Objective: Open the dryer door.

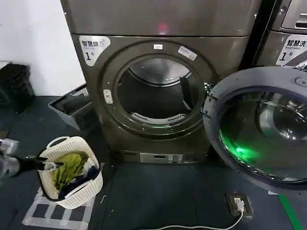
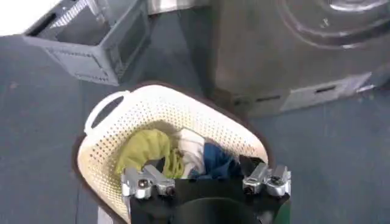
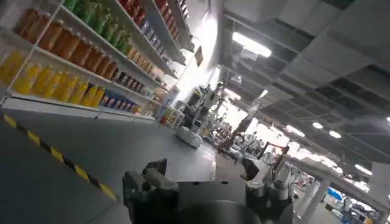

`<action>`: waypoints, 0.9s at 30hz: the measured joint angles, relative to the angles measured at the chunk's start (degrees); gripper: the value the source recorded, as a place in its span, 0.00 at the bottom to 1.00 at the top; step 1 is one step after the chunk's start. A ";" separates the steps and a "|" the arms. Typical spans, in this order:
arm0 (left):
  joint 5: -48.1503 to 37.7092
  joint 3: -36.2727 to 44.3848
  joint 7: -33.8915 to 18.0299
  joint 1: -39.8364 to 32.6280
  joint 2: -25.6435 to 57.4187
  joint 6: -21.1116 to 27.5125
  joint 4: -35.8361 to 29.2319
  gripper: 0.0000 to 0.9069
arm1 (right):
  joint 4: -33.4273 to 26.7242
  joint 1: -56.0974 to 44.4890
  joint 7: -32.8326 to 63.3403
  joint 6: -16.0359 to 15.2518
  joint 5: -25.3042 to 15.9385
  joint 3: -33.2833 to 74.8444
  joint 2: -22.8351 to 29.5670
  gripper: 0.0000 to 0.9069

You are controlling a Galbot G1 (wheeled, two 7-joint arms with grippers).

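Left gripper point(image 2: 206, 181) hangs low over the white laundry basket point(image 2: 116, 131), fingers spread wide and empty, just above the green and blue clothes point(image 2: 149, 152) inside. On the head view I see that same gripper point(image 1: 48, 165) at the basket's near rim, well apart from the machine. Right gripper point(image 3: 207, 189) is pointed off into the room, toward shelves of bottled drinks point(image 3: 67, 67) and a yellow-and-black floor stripe point(image 3: 55, 155); its fingers stand apart, holding nothing.

And the dryer door point(image 1: 261, 127) — it's already swung out wide to the right of the drum opening point(image 1: 156, 91), inner face toward me, green light glinting in the glass. I judge the opening step done. If anything remains, it's keeping both arms clear of that door's swing and not nudging it back.

Floor is dark blue-grey matting point(image 1: 158, 196). A grey crate point(image 1: 74, 108) sits left of the dryer, a floor socket with white cable point(image 1: 237, 205) lies in front, and a second machine point(image 1: 288, 38) stands right.
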 joint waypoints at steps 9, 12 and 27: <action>-6.14 2.15 0.29 -3.14 1.97 -0.01 6.54 1.00 | 0.02 0.22 -0.08 0.14 2.91 0.02 0.07 1.00; -8.70 1.78 -1.05 -2.25 3.02 -0.02 7.06 1.00 | -0.19 0.32 0.37 0.90 4.61 0.36 0.30 1.00; -9.68 1.93 0.04 -0.60 3.75 -0.08 7.01 1.00 | -1.11 0.94 0.15 2.72 4.82 0.41 0.84 1.00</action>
